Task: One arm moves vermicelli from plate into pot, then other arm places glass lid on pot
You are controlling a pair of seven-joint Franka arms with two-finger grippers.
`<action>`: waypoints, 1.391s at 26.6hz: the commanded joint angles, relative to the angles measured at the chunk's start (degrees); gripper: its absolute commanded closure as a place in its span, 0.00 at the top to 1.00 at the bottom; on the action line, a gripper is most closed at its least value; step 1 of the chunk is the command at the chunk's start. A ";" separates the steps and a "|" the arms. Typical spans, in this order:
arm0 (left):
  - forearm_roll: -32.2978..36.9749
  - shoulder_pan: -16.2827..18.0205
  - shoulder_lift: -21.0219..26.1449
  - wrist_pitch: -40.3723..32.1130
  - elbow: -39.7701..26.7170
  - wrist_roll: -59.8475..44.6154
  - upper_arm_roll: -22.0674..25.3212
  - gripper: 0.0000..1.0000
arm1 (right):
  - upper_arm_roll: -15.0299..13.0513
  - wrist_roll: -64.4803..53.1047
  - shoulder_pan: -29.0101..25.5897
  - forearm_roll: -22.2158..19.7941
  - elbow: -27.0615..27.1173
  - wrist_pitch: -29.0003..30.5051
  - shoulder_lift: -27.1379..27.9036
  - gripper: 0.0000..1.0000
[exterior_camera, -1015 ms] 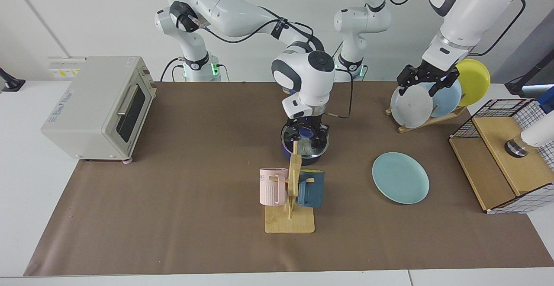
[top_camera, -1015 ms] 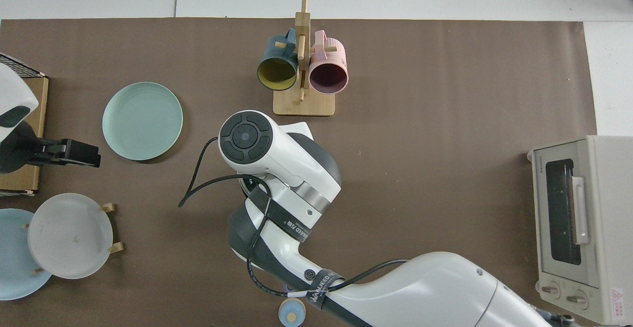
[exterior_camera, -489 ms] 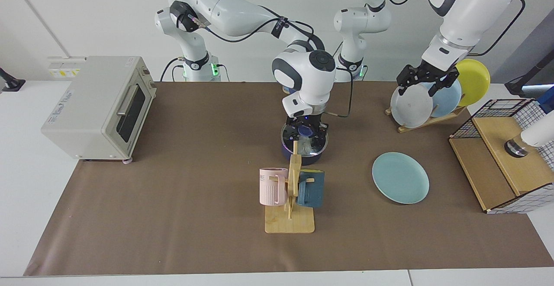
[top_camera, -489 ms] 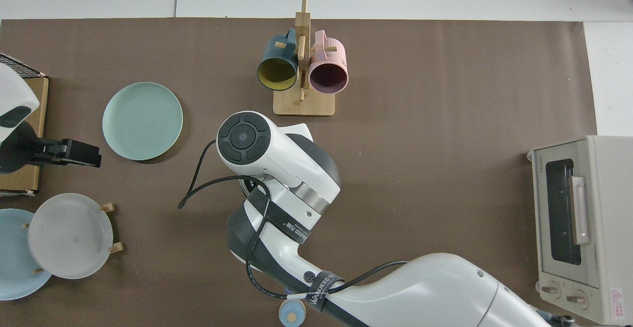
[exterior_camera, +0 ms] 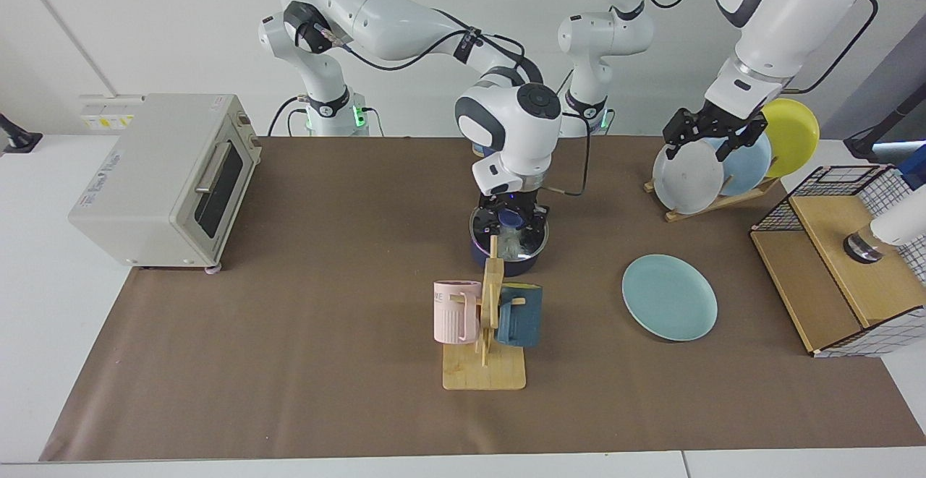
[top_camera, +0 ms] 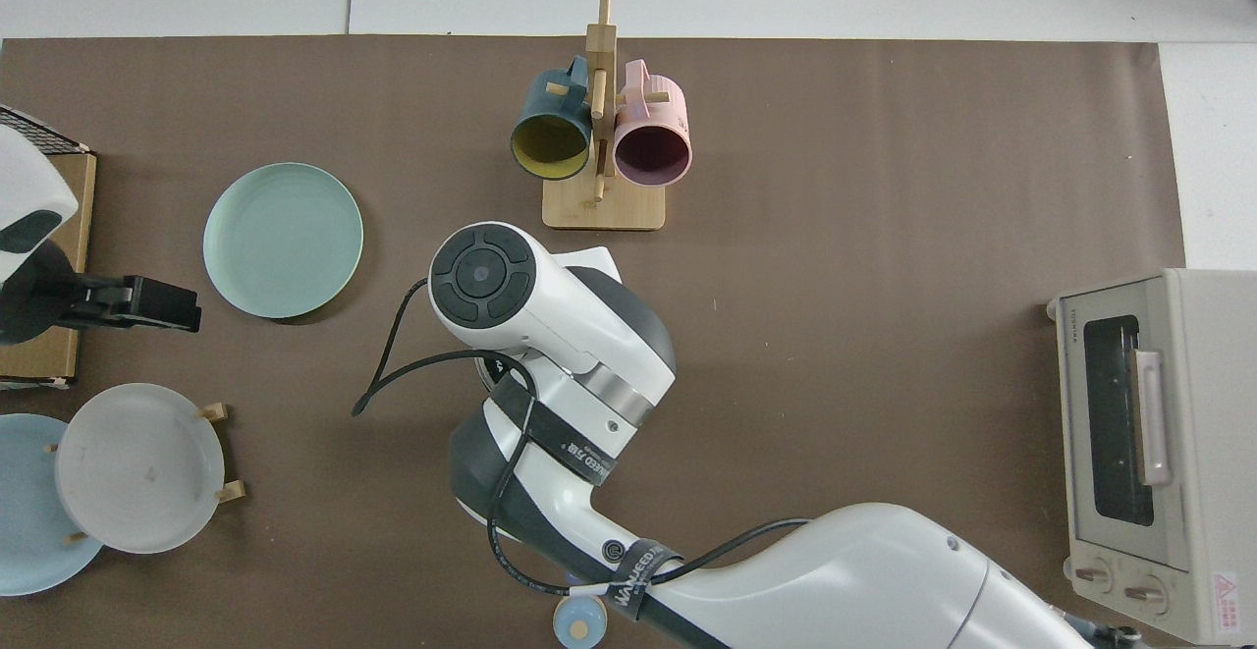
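The dark navy pot (exterior_camera: 527, 267) stands mid-table with the glass lid (exterior_camera: 527, 239) resting on it. Pale vermicelli (exterior_camera: 514, 249) shows through the glass. My right gripper (exterior_camera: 515, 223) hangs straight down over the lid, closed, one finger on each side of the blue knob (exterior_camera: 512, 218). In the top view the right arm's hand (top_camera: 486, 276) hides the pot and lid. The teal-green plate (exterior_camera: 670, 297) (top_camera: 283, 240) lies bare, to the pot's right in the facing view. My left gripper (exterior_camera: 711, 138) (top_camera: 157, 303) waits open above the plate rack, holding nothing.
A wooden mug rack (exterior_camera: 485, 373) with a pink mug (exterior_camera: 454, 312) and a dark teal mug (exterior_camera: 519, 315) stands just in front of the pot. A toaster oven (exterior_camera: 166, 178) sits at one end. A plate rack (exterior_camera: 694, 174) and a wire basket (exterior_camera: 846, 268) stand at the other.
My right hand still grips the lid, which stays on the pot. The left arm has not moved.
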 commanded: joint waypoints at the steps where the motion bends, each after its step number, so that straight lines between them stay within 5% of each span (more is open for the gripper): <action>1: 1.17 -0.67 -0.81 0.01 -0.43 0.36 0.36 1.00 | 1.18 2.34 -1.21 -0.53 -3.08 1.11 -0.38 0.00; 14: 1.17 -0.76 -0.81 0.01 -0.43 0.36 0.36 1.00 | 1.18 3.30 -1.48 1.05 -4.93 1.29 -1.08 0.00; 21: 1.17 -0.67 -0.81 0.01 -0.43 0.36 0.36 1.00 | 1.18 3.39 -1.83 0.88 -4.93 2.96 -1.00 0.09; 22: 1.17 -0.76 -0.81 0.01 -0.43 0.36 0.36 1.00 | 1.18 3.39 -1.83 0.79 -4.93 3.31 -1.00 0.17; 23: 1.17 -0.67 -0.81 0.01 -0.43 0.36 0.36 1.00 | 1.18 3.39 -1.92 0.79 -4.93 3.49 -1.00 0.35; 25: 1.17 -0.67 -0.81 0.01 -0.43 0.36 0.36 1.00 | 1.18 3.31 -1.92 0.79 -4.76 3.49 -0.99 1.00; 37: 1.17 -0.67 -0.81 0.01 -0.35 0.36 0.36 1.00 | 1.18 1.02 -3.41 1.14 -2.91 1.56 -7.40 1.00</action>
